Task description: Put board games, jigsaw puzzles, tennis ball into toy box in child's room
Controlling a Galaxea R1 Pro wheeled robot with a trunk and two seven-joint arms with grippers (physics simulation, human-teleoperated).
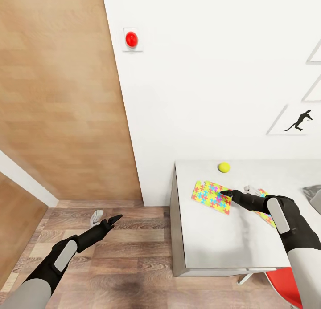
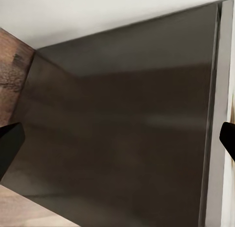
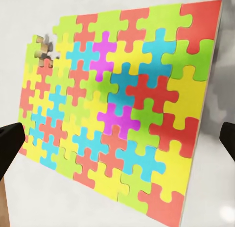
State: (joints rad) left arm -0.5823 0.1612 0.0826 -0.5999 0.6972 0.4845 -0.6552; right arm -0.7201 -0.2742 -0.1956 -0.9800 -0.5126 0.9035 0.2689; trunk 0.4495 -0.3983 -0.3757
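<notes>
Right arm over the table, left arm over the floor.

Your table [image 1: 223,242] stands against the white wall. One jigsaw puzzle [image 1: 211,196] lies flat near its corner, your right gripper [image 1: 235,192] above it, jaws spread. A second jigsaw [image 1: 267,217] lies under that arm. The tennis ball [image 1: 224,167] sits nearer the wall. Your left gripper [image 1: 106,219] hangs open.

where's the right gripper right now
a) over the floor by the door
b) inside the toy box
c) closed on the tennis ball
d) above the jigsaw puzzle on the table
d: the right gripper reaches over the jigsaw puzzle lying flat on the table, its fingertips spread at the edges of the right wrist view with the puzzle between them, while the tennis ball sits apart near the wall.
</notes>
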